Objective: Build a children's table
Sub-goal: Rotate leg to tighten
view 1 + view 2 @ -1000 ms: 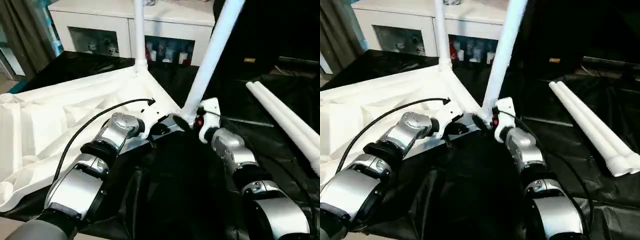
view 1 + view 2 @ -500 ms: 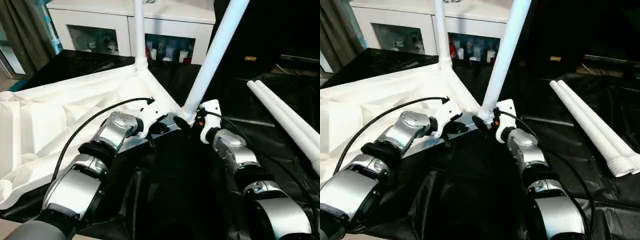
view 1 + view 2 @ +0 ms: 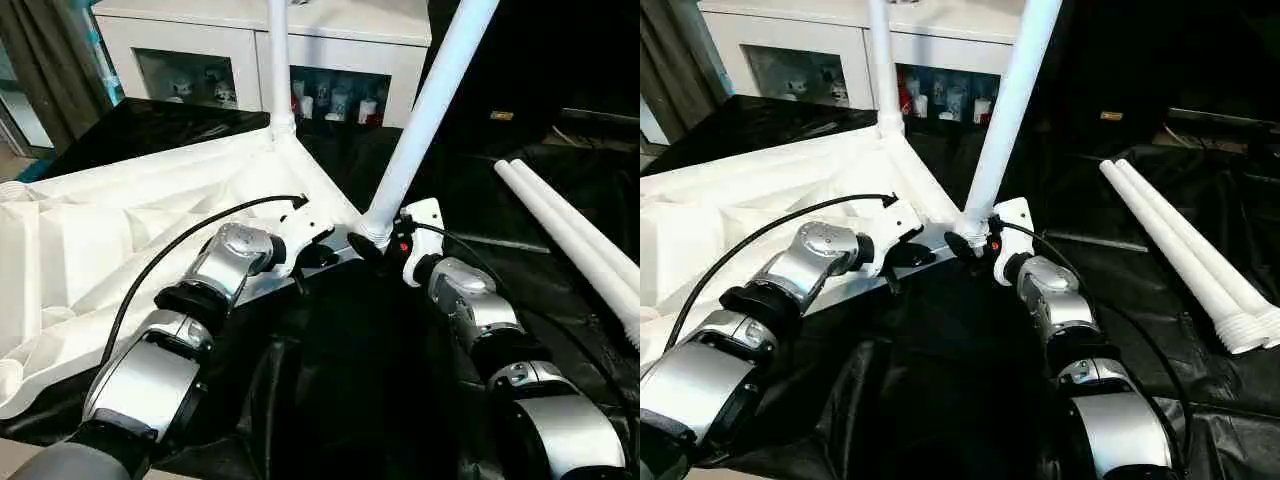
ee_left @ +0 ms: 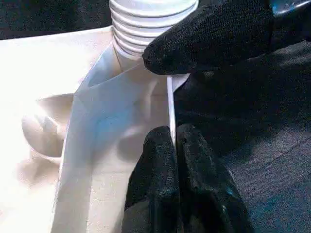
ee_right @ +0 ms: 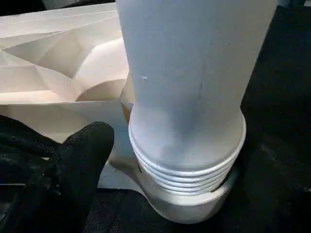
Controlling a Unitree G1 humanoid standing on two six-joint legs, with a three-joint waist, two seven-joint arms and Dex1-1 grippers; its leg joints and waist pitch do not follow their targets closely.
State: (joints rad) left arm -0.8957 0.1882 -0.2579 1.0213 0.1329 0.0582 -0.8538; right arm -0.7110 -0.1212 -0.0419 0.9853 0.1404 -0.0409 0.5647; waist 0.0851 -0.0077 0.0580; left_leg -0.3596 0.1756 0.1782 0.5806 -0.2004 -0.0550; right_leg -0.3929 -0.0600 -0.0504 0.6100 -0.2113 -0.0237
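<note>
Children's table [image 3: 150, 230] lies upside down on the black-covered surface [image 3: 330, 400] in front of me, its ribbed white underside facing up and taking up the left half of what my head camera sees. One white leg [image 3: 277, 60] stands upright in the far corner socket. A second leg [image 3: 425, 110] leans up and away to the right from the near corner socket [image 5: 189, 204], its ridged end sitting in the socket's collar, as my right wrist view shows. Whether it is fully seated I cannot tell.

My left tool [image 4: 176, 141] is closed, its two black fingers pressed together over the thin upright edge of the tabletop just beside that socket; whether they actually pinch the edge I cannot tell. My right tool [image 3: 372, 243] stands wide open at the base of the leaning leg, with one black finger [image 4: 209, 34] just clear of the ridged end on the side nearer my left tool. I cannot make out any contact.

Two more white legs [image 3: 1180, 250] lie side by side on the black cover to my right, well apart from the tabletop, ridged ends toward me. A white cabinet [image 3: 340, 50] with small items on its shelves stands behind the surface.
</note>
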